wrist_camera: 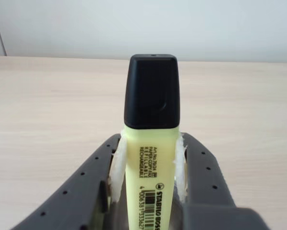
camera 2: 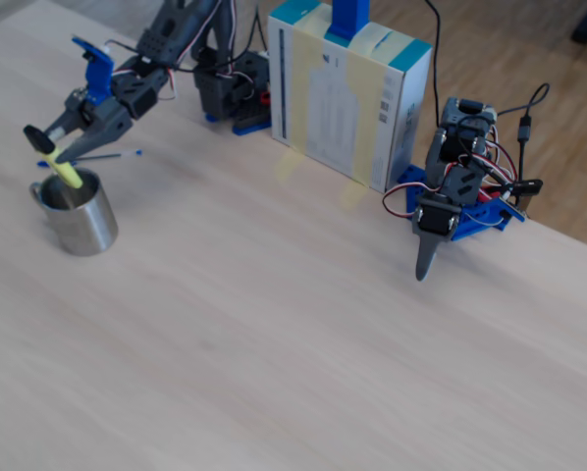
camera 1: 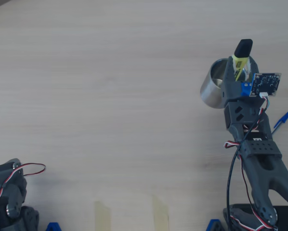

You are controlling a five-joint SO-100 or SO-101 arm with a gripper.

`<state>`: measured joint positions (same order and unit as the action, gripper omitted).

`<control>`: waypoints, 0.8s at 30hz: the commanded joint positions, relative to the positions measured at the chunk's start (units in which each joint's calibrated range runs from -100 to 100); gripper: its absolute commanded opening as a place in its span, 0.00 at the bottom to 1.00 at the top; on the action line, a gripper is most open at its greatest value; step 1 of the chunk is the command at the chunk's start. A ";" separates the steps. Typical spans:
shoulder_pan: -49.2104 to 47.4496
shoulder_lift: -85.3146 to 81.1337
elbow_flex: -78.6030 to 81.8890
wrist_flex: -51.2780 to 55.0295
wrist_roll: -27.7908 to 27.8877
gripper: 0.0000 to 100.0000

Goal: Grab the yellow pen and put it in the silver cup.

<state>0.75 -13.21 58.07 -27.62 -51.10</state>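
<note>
You have the short, chunky fluorescent-yellow highlighter pen with the black cap (wrist_camera: 150, 143) pinched across its flat body by the dark grey two-finger gripper (wrist_camera: 148, 177), the white-padded jaws pressed against both narrow sides just below the cap, as the wrist view shows. In the fixed view the yellow pen (camera 2: 62, 168) hangs tilted, cap end up, with its lower end at or just inside the mouth of the shiny stainless-steel cylindrical cup (camera 2: 78, 218), which stands near the table's left edge in that view; the overhead view puts the silver cup (camera 1: 214, 89) near the table's right edge, under the gripper. Judge the pen light, stiff and smooth plastic: it could slide in the pads, so the hold on the flat body near the cap looks sensible, and the padding should help. The cup is wider than the pen is thick, but it looks light and may tip or skid if the pen or a finger knocks its rim. A thin blue ballpoint pen (camera 1: 281, 121) lies on the wooden table (camera 1: 110, 96) just beside the arm, clear of the cup. A second idle arm (camera 2: 455, 196) and a white-and-teal cardboard box (camera 2: 347, 93) stand well apart and block nothing.
</note>
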 commanded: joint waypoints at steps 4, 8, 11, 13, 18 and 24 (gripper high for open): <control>0.29 2.16 -3.69 -3.57 0.44 0.02; 0.38 3.41 -3.69 -5.37 0.44 0.02; 0.56 4.32 -4.24 -5.46 0.44 0.02; 0.56 4.98 -4.69 -5.37 0.44 0.02; 0.56 7.15 -5.96 -5.46 0.44 0.02; 0.38 9.14 -6.69 -5.46 0.44 0.02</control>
<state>0.75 -4.13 54.82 -31.99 -51.10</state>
